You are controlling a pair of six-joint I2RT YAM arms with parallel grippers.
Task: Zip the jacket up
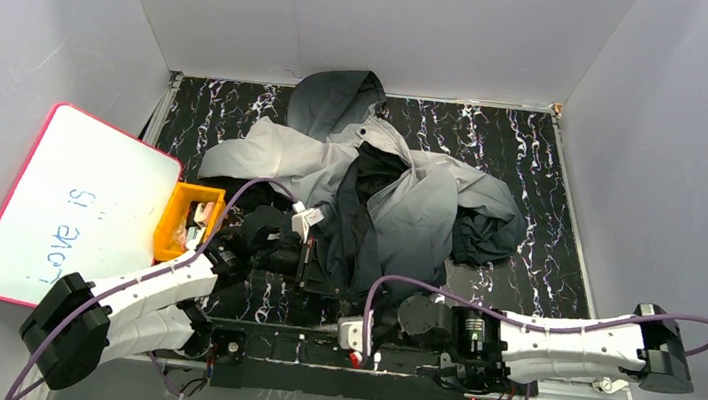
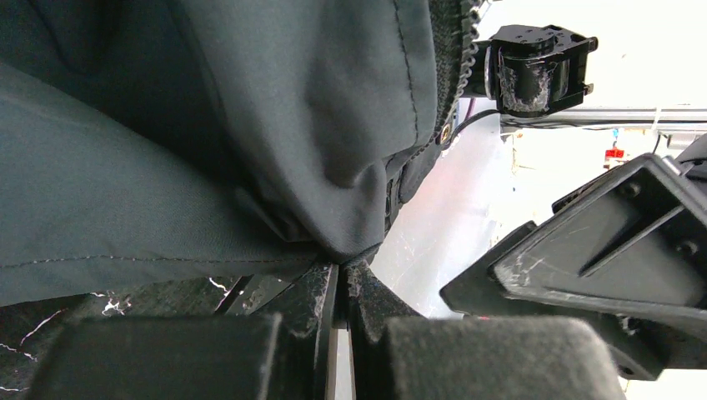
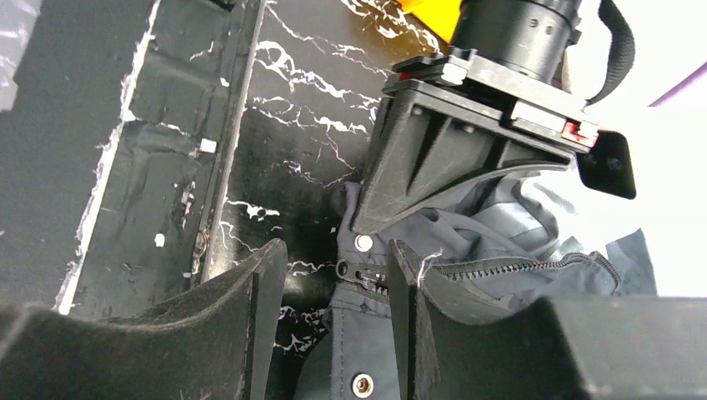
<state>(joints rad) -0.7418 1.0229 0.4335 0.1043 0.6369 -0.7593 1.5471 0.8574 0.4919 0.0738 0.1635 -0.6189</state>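
Top external view: jacket [image 1: 410, 206] lying open and rumpled in the middle of the dark marbled table [image 1: 536, 160], hood toward the far wall.
Left gripper [image 2: 340, 271] is closed tight, its tips pinching a fold of the jacket's dark fabric just beside the zipper [image 2: 457, 58]. Right gripper [image 3: 333, 250] stands partly open and grips nothing, with one finger on either side of the zipper's bottom end, close to the left gripper. An orange bin [image 1: 175, 230] and a whiteboard [image 1: 78, 199] lie left of the jacket.
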